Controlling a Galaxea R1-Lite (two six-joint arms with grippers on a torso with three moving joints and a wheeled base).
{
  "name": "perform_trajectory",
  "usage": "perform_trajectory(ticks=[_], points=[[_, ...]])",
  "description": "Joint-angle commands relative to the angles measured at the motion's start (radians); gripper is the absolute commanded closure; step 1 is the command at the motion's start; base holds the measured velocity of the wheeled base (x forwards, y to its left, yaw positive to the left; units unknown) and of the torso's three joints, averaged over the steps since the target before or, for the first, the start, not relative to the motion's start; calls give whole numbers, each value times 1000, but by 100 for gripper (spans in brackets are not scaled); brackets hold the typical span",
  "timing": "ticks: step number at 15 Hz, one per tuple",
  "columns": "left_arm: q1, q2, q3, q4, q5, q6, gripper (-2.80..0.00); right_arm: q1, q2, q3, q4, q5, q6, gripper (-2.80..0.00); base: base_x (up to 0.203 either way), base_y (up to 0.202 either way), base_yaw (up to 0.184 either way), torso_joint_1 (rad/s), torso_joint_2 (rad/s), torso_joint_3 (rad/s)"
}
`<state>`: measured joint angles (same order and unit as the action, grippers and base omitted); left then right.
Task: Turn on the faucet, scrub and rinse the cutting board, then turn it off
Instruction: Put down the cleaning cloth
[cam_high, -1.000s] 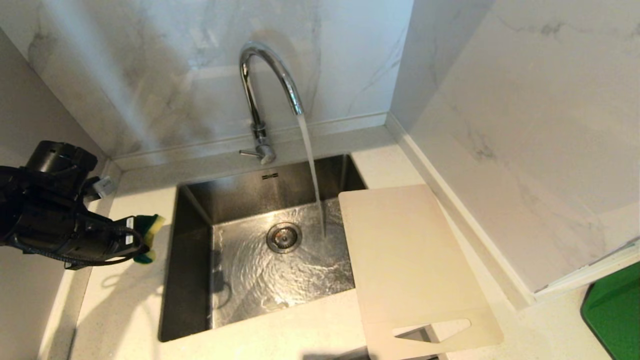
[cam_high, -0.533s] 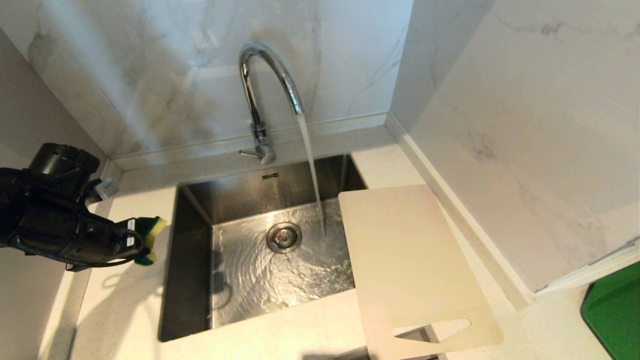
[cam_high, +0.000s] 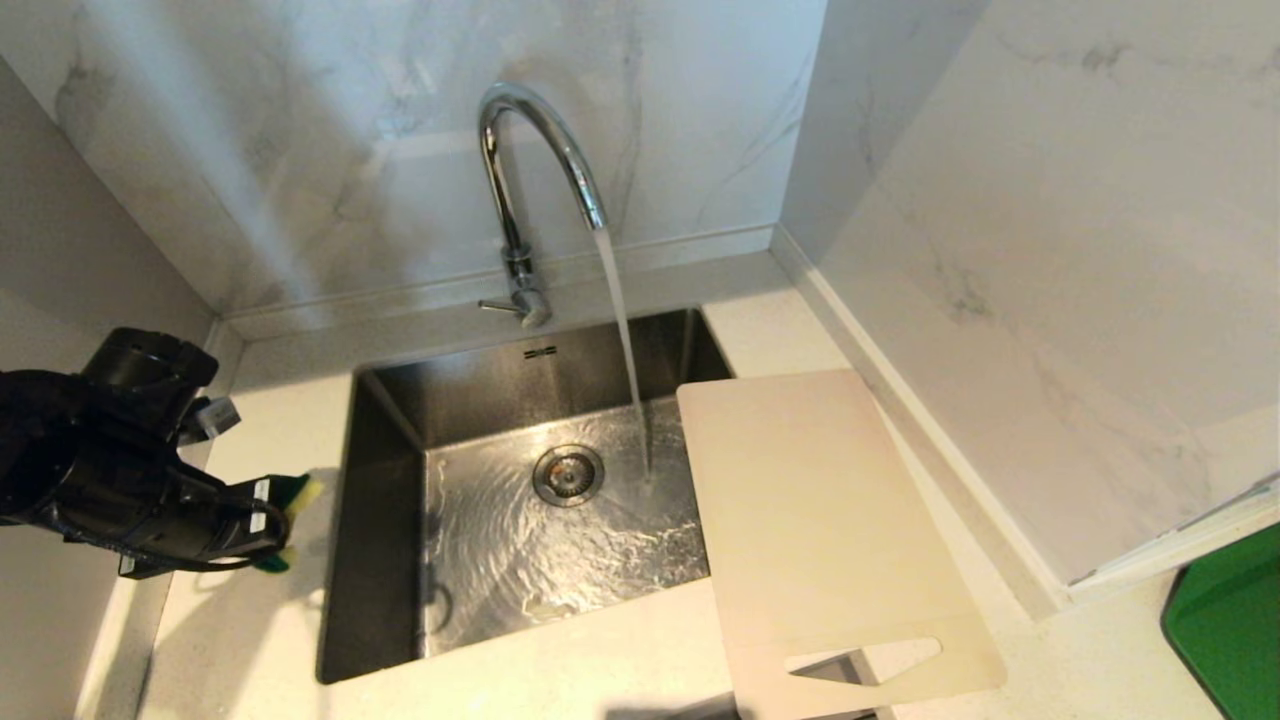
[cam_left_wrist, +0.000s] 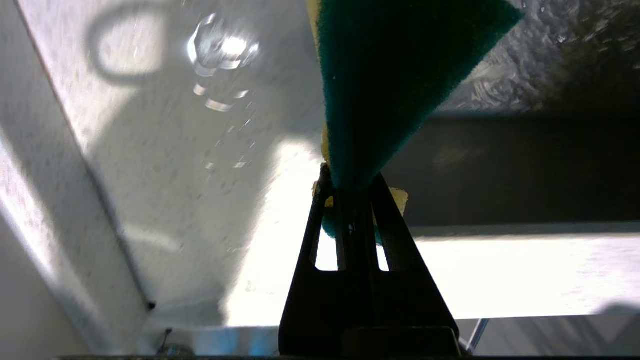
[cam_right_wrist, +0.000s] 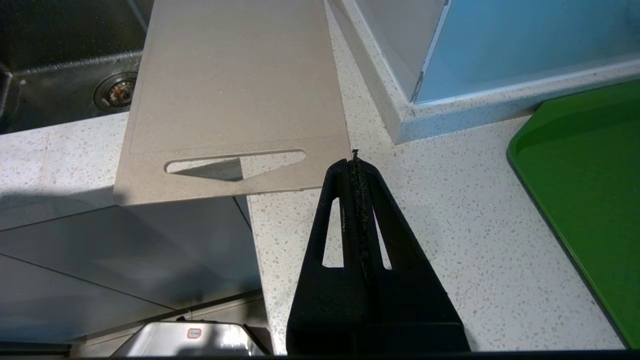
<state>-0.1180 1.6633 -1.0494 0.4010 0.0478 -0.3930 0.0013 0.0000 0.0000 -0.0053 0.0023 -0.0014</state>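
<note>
White speckled countertop (cam_high: 250, 640) in a marble-walled corner, one steel sink (cam_high: 380, 560) set into it. One faucet (cam_high: 530, 160), running; stream lands on the sink floor just right of the one drain (cam_high: 567, 474), and the basin holds a thin rippling sheet of water. One cutting board (cam_high: 820, 530), flat, far end overhanging the sink's right side, handle-slot end sticking out past the counter's front edge. One sponge (cam_high: 290, 505), green and yellow. One green tray (cam_high: 1230, 630), only a corner showing at the right edge of the head view.

Two grippers. Left gripper (cam_high: 272, 525) hangs over the counter left of the sink, clamped tight on the sponge, which sticks out past the fingertips toward the basin; left wrist view shows the green scouring face fanning out from the pinched black fingers (cam_left_wrist: 320, 220). Cutting board is well apart from it, across the whole sink. Faucet lever sits beyond and to the right of that gripper, not touched.

Right gripper (cam_right_wrist: 355, 160) is out of the head view; its wrist view shows the fingers pressed together, holding nothing, above the counter just beside the board's near right corner, tray off to its right.
</note>
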Motion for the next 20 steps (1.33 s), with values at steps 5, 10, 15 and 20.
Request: perform_trajectory(ticks=[5, 10, 15, 20], points=[[100, 67, 77, 61, 40, 10, 0, 0, 2, 1, -2, 2, 0, 0, 0, 0, 0, 0, 0, 0], [99, 73, 118, 55, 28, 9, 0, 0, 0, 2, -2, 2, 0, 0, 0, 0, 0, 0, 0, 0], [100, 110, 143, 26, 27, 5, 0, 0, 0, 1, -2, 2, 0, 0, 0, 0, 0, 0, 0, 0], [98, 120, 159, -11, -23, 5, 0, 0, 0, 0, -2, 2, 0, 0, 0, 0, 0, 0, 0, 0]])
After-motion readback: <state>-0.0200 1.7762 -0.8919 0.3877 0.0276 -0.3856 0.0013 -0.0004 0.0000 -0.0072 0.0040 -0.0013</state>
